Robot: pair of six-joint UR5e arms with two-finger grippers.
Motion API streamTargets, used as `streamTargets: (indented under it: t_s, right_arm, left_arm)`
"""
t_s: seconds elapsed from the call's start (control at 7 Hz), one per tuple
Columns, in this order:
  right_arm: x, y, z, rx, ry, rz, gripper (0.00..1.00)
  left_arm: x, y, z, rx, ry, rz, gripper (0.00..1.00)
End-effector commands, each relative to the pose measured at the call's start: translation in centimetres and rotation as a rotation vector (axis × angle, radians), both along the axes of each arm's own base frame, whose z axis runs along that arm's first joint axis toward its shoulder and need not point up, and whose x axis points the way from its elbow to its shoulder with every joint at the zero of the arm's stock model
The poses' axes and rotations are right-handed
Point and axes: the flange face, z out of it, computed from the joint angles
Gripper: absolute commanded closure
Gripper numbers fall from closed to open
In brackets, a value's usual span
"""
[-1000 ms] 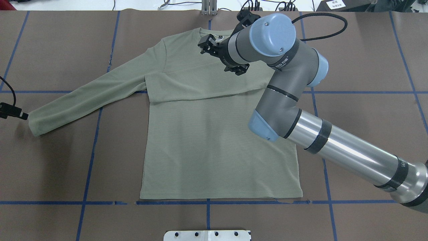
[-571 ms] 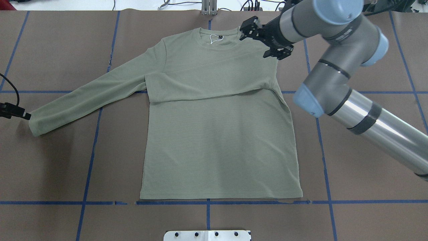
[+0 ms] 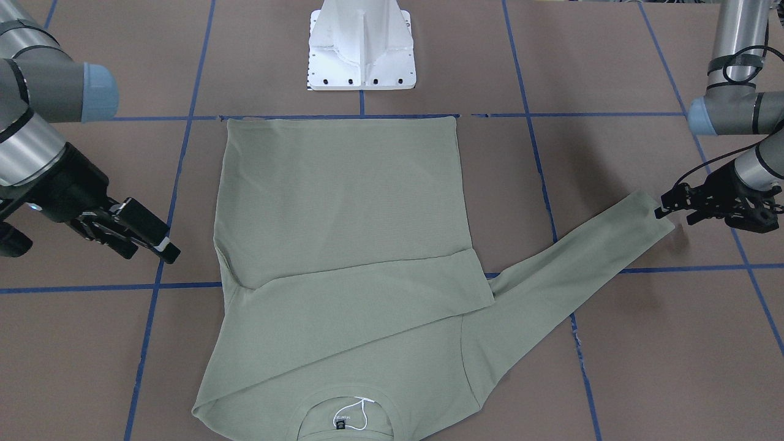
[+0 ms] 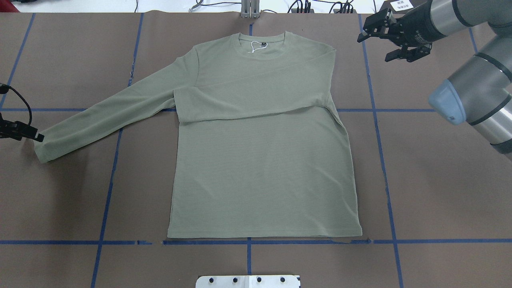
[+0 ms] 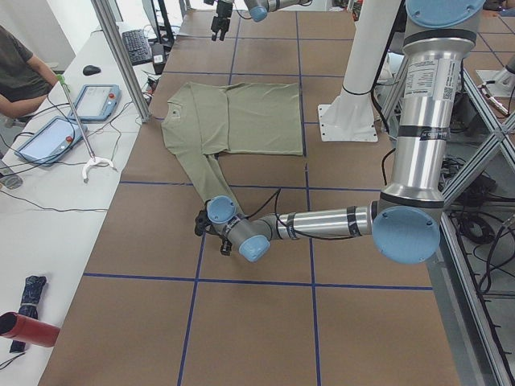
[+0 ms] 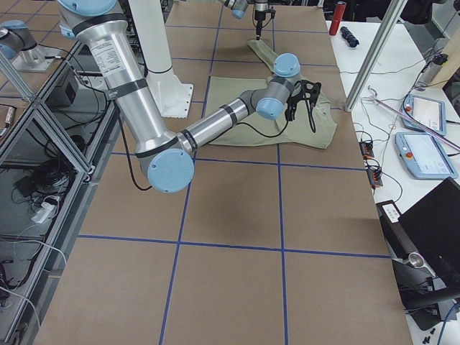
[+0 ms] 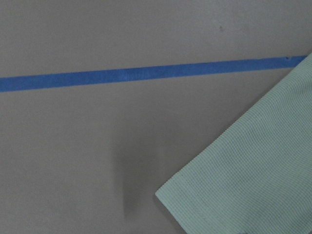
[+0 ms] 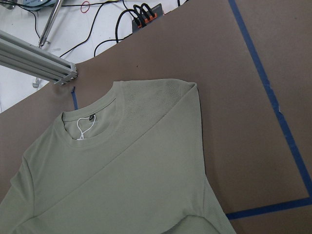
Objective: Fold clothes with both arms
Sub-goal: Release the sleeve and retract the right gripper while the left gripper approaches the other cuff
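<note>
The sage-green long-sleeved shirt (image 4: 260, 160) lies flat on the brown table, neck (image 8: 92, 124) at the far edge. One sleeve is folded across the chest (image 4: 248, 96). The other sleeve (image 3: 576, 263) stretches out over the table, its cuff (image 7: 253, 185) lying flat. My left gripper (image 3: 672, 214) hangs just above the table at that cuff's end, open, with nothing between its fingers. My right gripper (image 4: 373, 50) is raised off the shirt beyond its shoulder at the far right, open and empty.
The white pedestal base (image 3: 361, 55) stands at the near edge behind the hem. Blue tape lines (image 4: 384, 168) cross the brown table cover. Cables and a plug strip (image 8: 146, 14) lie past the far edge. A person (image 5: 16, 72) sits at a side bench with tablets.
My right arm has swung from over the shirt's neck out to the far right, off the shirt. The left gripper has crept slightly toward the cuff.
</note>
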Motion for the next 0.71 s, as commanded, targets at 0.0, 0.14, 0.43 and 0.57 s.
streamTargets:
  t_s: [0.0,0.14,0.43,0.57]
  right_arm:
    - [1.44,0.85,1.41,-0.004,0.01,0.005,0.0]
    - [1.49,0.95,1.6,-0.005,0.01,0.005,0.0]
    - [1.54,1.04,1.98,-0.011,0.013,0.005,0.0]
    - [1.63,1.01,1.98,-0.011,0.013,0.006,0.0]
  left_arm:
    - [0.39,-0.04,0.03,0.0,0.0,0.007,0.18]
    - [0.77,0.1,0.03,0.0,0.0,0.014,0.24]
    - [1.01,0.01,-0.21,0.004,0.002,0.017,0.31]
    - [1.01,0.01,-0.21,0.004,0.002,0.017,0.44]
